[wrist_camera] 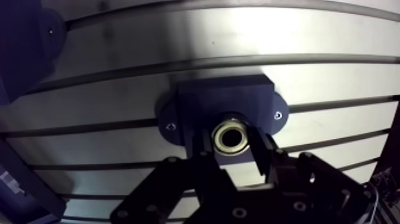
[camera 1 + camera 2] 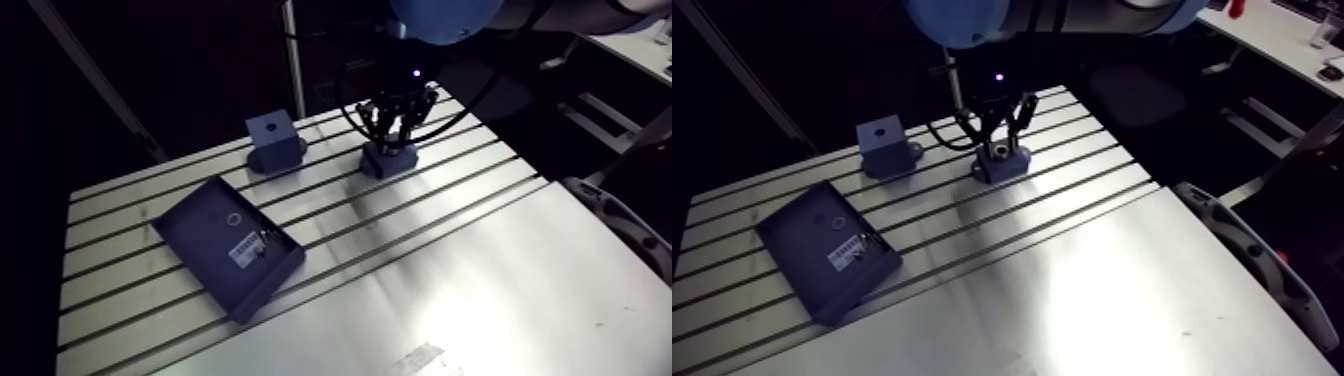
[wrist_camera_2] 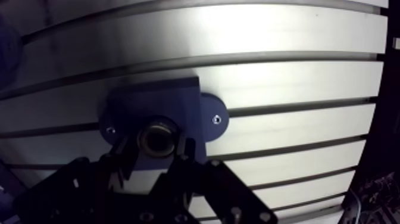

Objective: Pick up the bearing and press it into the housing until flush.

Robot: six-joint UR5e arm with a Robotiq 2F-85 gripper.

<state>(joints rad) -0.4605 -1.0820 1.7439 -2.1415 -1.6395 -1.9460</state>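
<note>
Arm view, left to right: a dark-blue tray [image 2: 195,235] bearing a white label [image 2: 245,249] lies on the slotted aluminium table [image 2: 480,270], well apart from the gripper [image 1: 232,143]. A blue block [image 2: 273,130] with a hole in its top stands nearer the gripper, still clear of it. The blue housing [image 1: 223,98] sits directly under the gripper.

Wrist view: the housing rests on the table, with a screw [image 1: 171,126] in each of its two side flanges. The metallic bearing [image 1: 232,137] sits in the housing's bore. The gripper's two fingers [image 1: 260,152] are drawn in against opposite sides of the bearing, clamping it. How deep the bearing sits cannot be told.
</note>
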